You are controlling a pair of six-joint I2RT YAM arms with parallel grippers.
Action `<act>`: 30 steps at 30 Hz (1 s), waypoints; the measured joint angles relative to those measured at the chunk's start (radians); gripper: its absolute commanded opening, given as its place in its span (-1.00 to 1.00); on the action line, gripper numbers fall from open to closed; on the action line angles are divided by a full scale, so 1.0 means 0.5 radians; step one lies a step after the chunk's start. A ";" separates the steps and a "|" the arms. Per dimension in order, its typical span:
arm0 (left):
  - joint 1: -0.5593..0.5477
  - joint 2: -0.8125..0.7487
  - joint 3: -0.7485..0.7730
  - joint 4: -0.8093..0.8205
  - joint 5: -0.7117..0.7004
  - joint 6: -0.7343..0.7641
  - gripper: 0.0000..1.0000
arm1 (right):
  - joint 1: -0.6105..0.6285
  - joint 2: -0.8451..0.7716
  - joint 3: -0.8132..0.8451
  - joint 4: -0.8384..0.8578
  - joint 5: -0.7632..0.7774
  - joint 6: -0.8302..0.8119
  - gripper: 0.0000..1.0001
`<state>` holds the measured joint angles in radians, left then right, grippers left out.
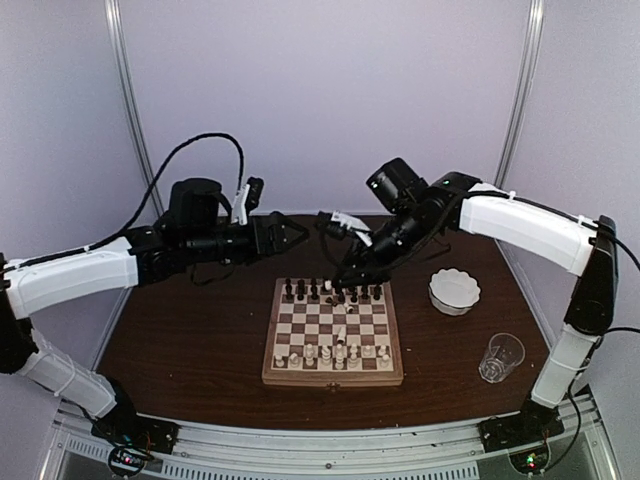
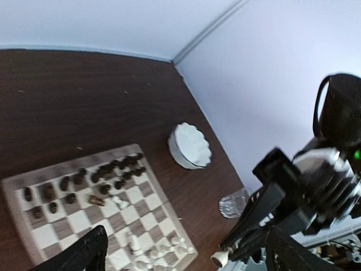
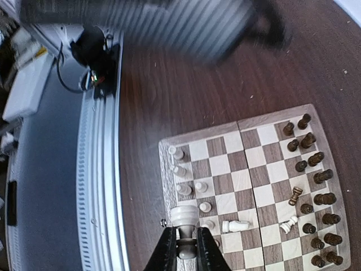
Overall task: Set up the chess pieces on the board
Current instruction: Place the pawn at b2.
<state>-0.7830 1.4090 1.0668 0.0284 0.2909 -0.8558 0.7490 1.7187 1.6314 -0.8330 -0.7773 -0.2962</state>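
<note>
The right gripper [image 3: 184,240] pinches a cream-white piece [image 3: 184,216] by its narrow waist, aloft near the 12 o'clock edge of the board [image 1: 333,378]; the left gripper [image 1: 300,232] hangs at 10 o'clock, fingers spread, empty. The piece looks light, rigid, smooth and tippy, so a waist grip seems safest

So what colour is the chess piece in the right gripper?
Cream-white chess piece; clearest in the right wrist view.

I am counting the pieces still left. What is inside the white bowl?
In the left wrist view the white bowl shows only its own pale inside; nothing lies in it. In the top view its near wall covers a strip of the bottom.
</note>
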 measured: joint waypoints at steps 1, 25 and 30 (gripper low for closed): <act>0.007 -0.083 -0.002 -0.117 -0.114 0.057 0.95 | 0.049 0.039 0.027 -0.053 0.071 -0.051 -0.79; 0.088 -0.868 -0.491 -1.107 -1.098 0.251 0.95 | 0.732 1.263 1.261 -0.871 1.359 -0.616 -0.80; 0.088 -0.879 -0.516 -1.109 -1.097 0.251 0.95 | 0.745 1.318 1.313 -0.871 1.452 -0.642 -0.80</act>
<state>-0.7391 0.9695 0.8089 -0.5259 -0.2577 -0.7303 1.1213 2.3775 2.2879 -1.2682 -0.0513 -0.6174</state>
